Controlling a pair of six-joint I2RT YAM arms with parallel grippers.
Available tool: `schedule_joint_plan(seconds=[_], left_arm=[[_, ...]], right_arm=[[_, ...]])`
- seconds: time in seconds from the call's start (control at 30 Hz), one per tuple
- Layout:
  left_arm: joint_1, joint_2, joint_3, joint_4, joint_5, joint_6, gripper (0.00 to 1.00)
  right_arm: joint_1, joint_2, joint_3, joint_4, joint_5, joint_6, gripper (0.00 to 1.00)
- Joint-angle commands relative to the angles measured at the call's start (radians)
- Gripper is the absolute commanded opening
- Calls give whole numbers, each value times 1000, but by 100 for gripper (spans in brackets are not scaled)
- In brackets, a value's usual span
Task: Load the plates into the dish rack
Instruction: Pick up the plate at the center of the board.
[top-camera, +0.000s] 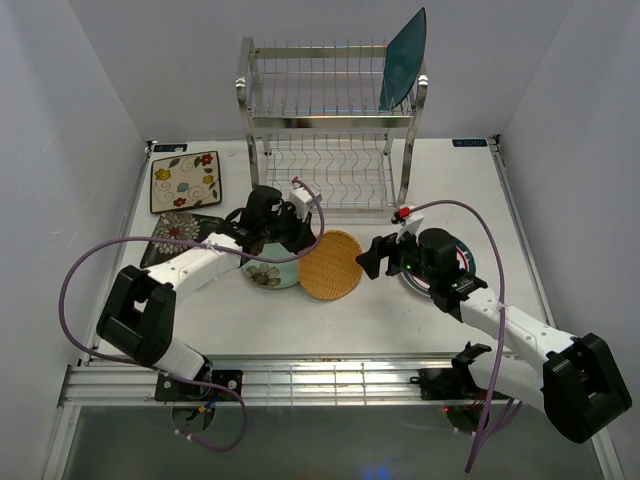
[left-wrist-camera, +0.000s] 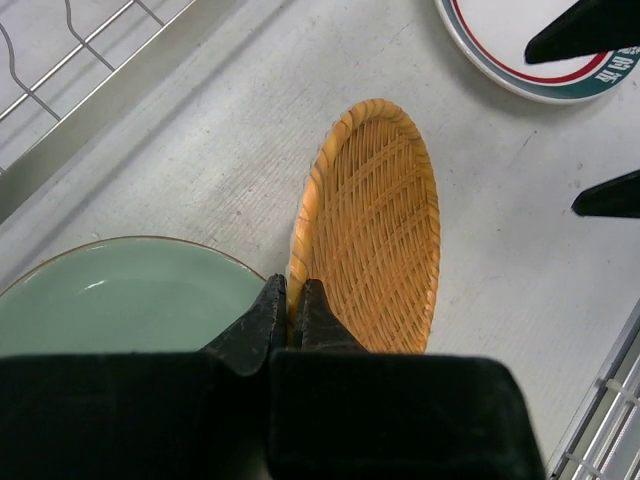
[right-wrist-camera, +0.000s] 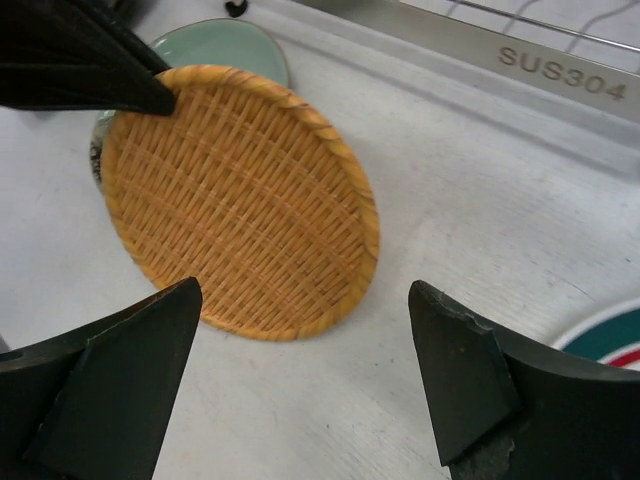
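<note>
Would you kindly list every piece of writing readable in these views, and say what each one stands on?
"SUS304": stamped on the dish rack's steel base bar, right wrist view.
Lettering on the white plate's teal rim band, left wrist view: too blurred to read.
A blue label at the table's far right edge, top view: too small to read.

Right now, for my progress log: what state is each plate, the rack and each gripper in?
teal plate: racked on edge, top tier.
woven plate: rim pinched by left gripper.
pale green plate: lying flat.
striped-rim plate: lying flat.
cream floral plate: lying flat.
dark floral plate: lying flat.
dish rack: holds one plate.
left gripper: shut on woven plate.
right gripper: open.
</note>
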Motion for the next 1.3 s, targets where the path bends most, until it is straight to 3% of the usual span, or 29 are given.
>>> schedule_joint_plan(seconds=[0.0, 0.57, 1.27], left_arm=[[-5, -76, -25, 68, -4, 36, 0], [-1, -228, -81, 77, 73, 79, 0], [-2, -360, -120, 48, 278, 135, 0]], right_arm=[[0, 11, -40, 239, -174, -45, 90], [-3, 26, -117, 376, -180, -193, 91], [-13, 1, -165, 467, -359, -225, 92]])
